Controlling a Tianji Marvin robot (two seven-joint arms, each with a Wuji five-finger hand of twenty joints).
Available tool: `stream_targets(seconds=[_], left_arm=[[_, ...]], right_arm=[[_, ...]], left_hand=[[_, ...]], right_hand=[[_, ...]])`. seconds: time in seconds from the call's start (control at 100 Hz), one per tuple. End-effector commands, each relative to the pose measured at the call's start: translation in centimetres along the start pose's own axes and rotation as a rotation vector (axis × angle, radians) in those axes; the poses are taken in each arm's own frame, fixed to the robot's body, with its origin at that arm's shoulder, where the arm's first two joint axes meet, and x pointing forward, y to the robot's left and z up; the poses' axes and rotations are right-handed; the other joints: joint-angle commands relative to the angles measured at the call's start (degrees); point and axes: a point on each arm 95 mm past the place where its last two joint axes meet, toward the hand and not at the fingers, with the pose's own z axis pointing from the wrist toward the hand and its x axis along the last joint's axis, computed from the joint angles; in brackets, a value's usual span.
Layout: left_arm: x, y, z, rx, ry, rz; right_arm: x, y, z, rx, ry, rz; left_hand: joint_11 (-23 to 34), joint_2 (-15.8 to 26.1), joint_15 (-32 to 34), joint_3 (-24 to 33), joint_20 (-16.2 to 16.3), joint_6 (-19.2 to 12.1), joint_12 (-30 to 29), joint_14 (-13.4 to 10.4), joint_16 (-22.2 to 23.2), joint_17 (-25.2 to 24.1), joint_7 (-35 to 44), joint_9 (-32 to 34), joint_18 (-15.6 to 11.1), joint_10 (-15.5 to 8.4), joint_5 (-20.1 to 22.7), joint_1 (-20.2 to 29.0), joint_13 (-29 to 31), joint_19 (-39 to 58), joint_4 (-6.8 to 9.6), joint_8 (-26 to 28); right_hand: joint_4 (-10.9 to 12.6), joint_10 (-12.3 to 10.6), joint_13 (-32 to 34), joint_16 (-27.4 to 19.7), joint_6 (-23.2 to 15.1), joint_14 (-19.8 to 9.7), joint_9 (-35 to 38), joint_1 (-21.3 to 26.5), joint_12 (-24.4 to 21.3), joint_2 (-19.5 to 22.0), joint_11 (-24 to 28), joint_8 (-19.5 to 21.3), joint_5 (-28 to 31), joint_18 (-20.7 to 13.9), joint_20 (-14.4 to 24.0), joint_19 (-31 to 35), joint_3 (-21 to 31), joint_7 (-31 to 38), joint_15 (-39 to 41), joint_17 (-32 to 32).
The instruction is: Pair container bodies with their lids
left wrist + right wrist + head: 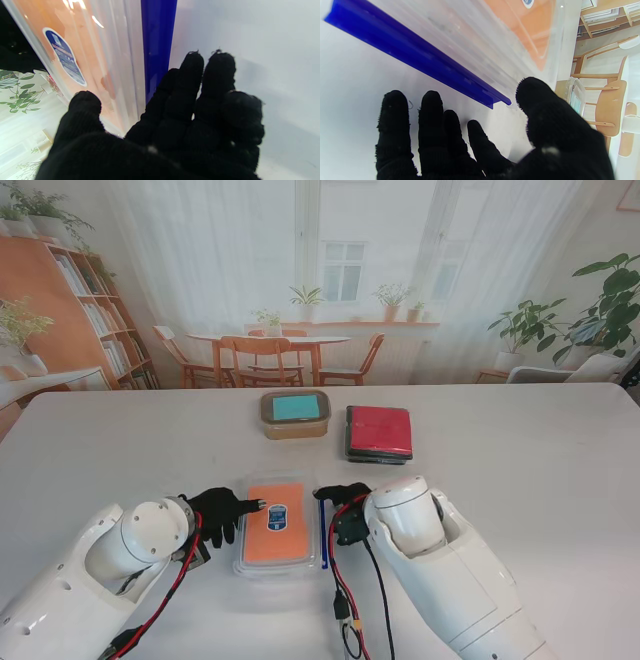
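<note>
Both hands, left hand (218, 513) and right hand (343, 498), flank orange-lidded container (277, 524), fingers spread, holding nothing.

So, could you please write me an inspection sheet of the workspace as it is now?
Surface: white table, bare around the boxes.
Job's things: clear box with orange lid nearest me, blue strip on its right; tan box with teal lid and red-lidded box farther away, all lidded.
Clutter: nothing seen.
Hands: left hand and right hand open, flanking the orange-lidded box.
Cables: red and black wires along both arms.
Surroundings: chairs, plants, shelves.

right hand (342, 493) plainly visible beside orange-lidded box
</note>
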Motion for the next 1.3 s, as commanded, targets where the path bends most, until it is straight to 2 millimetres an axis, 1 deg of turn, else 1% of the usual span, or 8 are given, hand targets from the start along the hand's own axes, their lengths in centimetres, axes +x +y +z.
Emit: stream_targets(seconds=[0.0,0.09,0.21,0.43,0.78,0.95,1.12,1.29], left_arm=[[0.3,0.3,0.0,-0.011,0.012,-0.002],[0.3,0.3,0.0,-0.011,0.013,-0.002],[0.3,0.3,0.0,-0.012,0.014,-0.002],[0.4,0.4,-0.1,-0.016,0.015,-0.004],[0.5,0.5,-0.1,-0.023,0.022,-0.007],[0.6,0.5,-0.1,-0.024,0.023,-0.007],[0.7,0.5,-0.1,-0.022,0.025,-0.007],[0.7,0.4,-0.2,-0.021,0.028,-0.005]], right_arm=[[-1.8,-0.2,0.7,0.019,-0.086,-0.008],[-1.8,-0.2,0.7,0.024,-0.094,-0.018],[-2.1,-0.3,1.0,0.024,-0.108,-0.026],[-2.4,-0.6,1.3,0.021,-0.116,0.008],[-2.2,-1.3,1.5,-0.012,-0.089,0.065],[-2.2,-1.4,1.4,-0.019,-0.095,0.079],[-2.2,-1.4,1.4,-0.024,-0.1,0.075],[-2.2,-1.2,1.3,-0.027,-0.106,0.069]], left_hand=[[1.09,-0.81,0.93,-0.66,0.38,-1.19,-0.47,5.61,-0.45,1.78,1.04,0.27,-3.42,0.58,1.19,-0.85,1.64,0.56,-0.38,-0.3],[1.11,-0.74,0.97,-0.64,0.35,-1.27,-0.47,5.62,-0.45,1.77,1.09,0.34,-3.36,0.56,1.21,-0.8,1.66,0.57,-0.36,-0.3],[1.13,-0.77,1.0,-0.65,0.3,-1.11,-0.48,5.57,-0.47,1.84,1.23,0.43,-3.34,0.59,1.33,-0.73,1.74,0.62,-0.35,-0.29],[1.18,-0.82,1.04,-0.63,0.23,-1.07,-0.47,5.64,-0.5,1.92,1.31,0.48,-3.32,0.6,1.31,-0.51,1.82,0.71,-0.32,-0.32],[1.24,-0.79,1.11,-0.65,0.11,-1.1,-0.47,5.62,-0.54,2.04,1.54,0.57,-3.37,0.51,1.42,-0.46,1.94,0.79,-0.29,-0.31],[1.26,-0.8,1.11,-0.67,0.04,-1.17,-0.48,5.57,-0.57,2.1,1.61,0.61,-3.43,0.41,1.4,-0.49,1.92,0.82,-0.29,-0.32],[1.25,-0.87,1.14,-0.67,0.0,-1.08,-0.48,5.58,-0.58,2.13,1.69,0.58,-3.36,0.5,1.47,-0.45,1.94,0.85,-0.29,-0.33],[1.26,-0.85,1.17,-0.69,-0.03,-1.12,-0.49,5.55,-0.59,2.15,1.73,0.61,-3.3,0.54,1.48,-0.53,1.98,0.88,-0.3,-0.34]], right_hand=[[0.96,0.8,0.38,1.82,1.62,-1.37,-3.59,3.25,1.62,-3.92,-5.63,-0.87,-1.55,-0.5,1.24,2.08,0.38,-3.17,2.48,-0.84],[0.85,0.6,-3.75,1.53,1.52,0.26,-3.71,2.56,2.57,-3.22,-5.84,-0.93,-1.39,1.15,1.11,0.33,0.12,-3.17,-0.53,-3.29],[0.9,0.15,-5.49,-11.98,1.79,5.13,-3.41,1.68,1.6,-2.7,-8.81,-1.52,-0.89,3.23,0.8,-1.6,-0.25,-3.44,-15.76,-4.01],[0.82,-0.67,-5.26,-18.5,2.16,10.15,-2.85,1.13,-5.76,-2.37,-14.57,-1.71,-1.42,8.05,-4.63,-7.31,-0.22,-3.6,-29.48,-4.85],[1.14,-3.47,-2.36,-18.26,0.19,9.59,-2.99,1.99,-11.91,-2.21,-23.9,-0.88,-6.26,6.7,-6.96,-6.72,-0.18,-5.54,-25.53,1.1],[1.45,-3.89,3.9,-12.2,-0.13,4.6,-3.93,3.28,-4.85,-2.62,-26.55,0.3,-6.83,1.06,-5.97,-2.47,-0.12,-6.46,-13.06,5.62],[1.35,-4.34,3.2,-6.99,-0.5,-0.78,-5.73,4.34,10.26,-3.32,-30.51,0.88,-6.67,-3.06,-3.78,1.68,0.4,-6.8,-0.21,7.14],[1.18,-4.45,5.28,-4.26,-0.85,-5.79,-6.89,5.19,20.31,-4.11,-31.32,0.92,-6.15,-6.91,-1.12,5.15,1.15,-6.54,2.36,7.94]])
